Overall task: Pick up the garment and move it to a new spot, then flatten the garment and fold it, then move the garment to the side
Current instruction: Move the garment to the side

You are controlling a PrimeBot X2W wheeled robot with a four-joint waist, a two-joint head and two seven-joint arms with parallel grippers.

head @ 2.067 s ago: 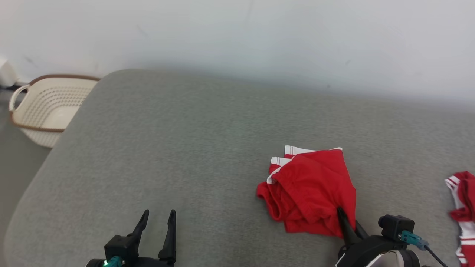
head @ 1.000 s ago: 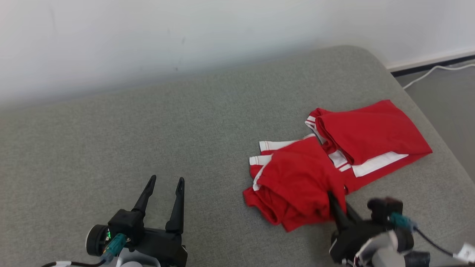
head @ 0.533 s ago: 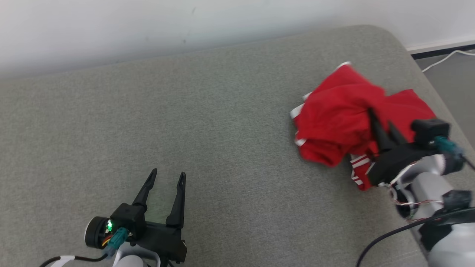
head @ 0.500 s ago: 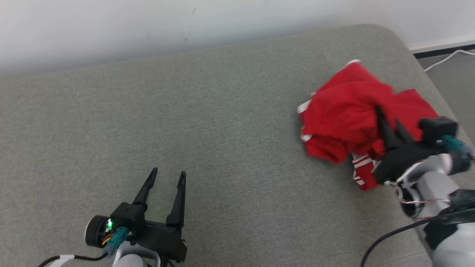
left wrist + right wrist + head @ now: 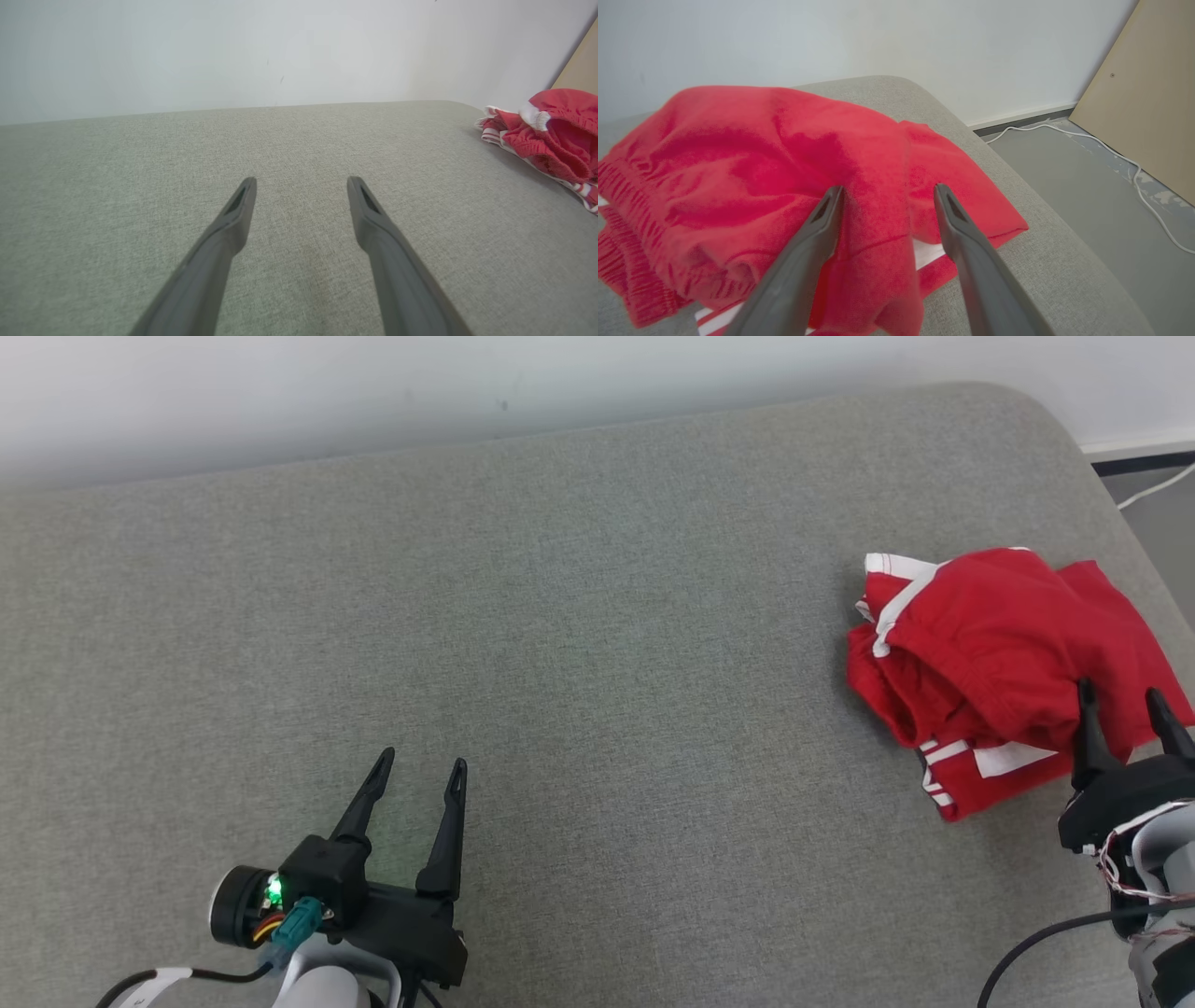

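The red garment (image 5: 980, 625) with white trim lies bunched near the right edge of the grey cushion (image 5: 560, 616), resting on top of a second red garment with white stripes (image 5: 990, 765). My right gripper (image 5: 1118, 691) stands open at the bundle's near right side; in the right wrist view its fingers (image 5: 888, 189) are spread over the red garment (image 5: 738, 154) with cloth beneath them and nothing pinched. My left gripper (image 5: 423, 759) stands open over bare cushion at the lower left, empty (image 5: 302, 179). The red pile (image 5: 560, 130) shows far to its right.
The cushion's rounded right edge (image 5: 1017, 186) drops to a grey floor with a white cable (image 5: 1111, 154) and a leaning wooden board (image 5: 1148, 93). A white wall (image 5: 373, 383) runs behind the cushion.
My right gripper carried the garment to the right onto the striped red garment, then opened and let it go. The camera has also turned right. The left gripper stayed open.
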